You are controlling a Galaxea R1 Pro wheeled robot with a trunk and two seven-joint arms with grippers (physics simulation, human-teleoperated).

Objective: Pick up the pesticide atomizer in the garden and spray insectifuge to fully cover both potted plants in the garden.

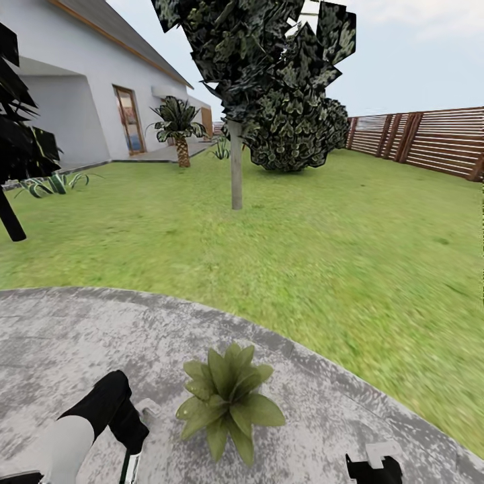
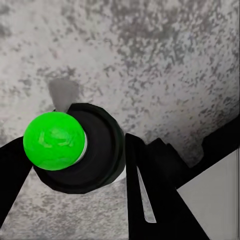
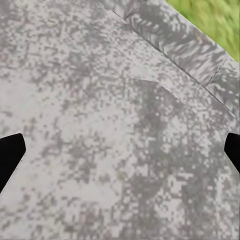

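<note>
One potted plant [image 1: 228, 398], a low rosette of pointed green leaves that hide its pot, stands on the grey paved patio [image 1: 60, 336] just ahead of me in the head view. To its left my left arm [image 1: 87, 423] reaches down. In the left wrist view my left gripper [image 2: 75, 145] is shut on the pesticide atomizer [image 2: 54, 141], whose bright green top and black collar sit between the black fingers [image 2: 145, 200]. At the lower right of the head view my right gripper [image 1: 373, 467] hangs over bare paving, and in the right wrist view it [image 3: 120, 150] is open with nothing between its fingers.
Lawn [image 1: 323, 242] stretches beyond the patio's curved edge. A tree with a thin grey trunk [image 1: 236, 165] stands mid-lawn with a dark bush [image 1: 296, 138] behind it. A brown slat fence [image 1: 430, 141] runs at right. A white house [image 1: 87, 87] and a palm [image 1: 180, 128] are at left.
</note>
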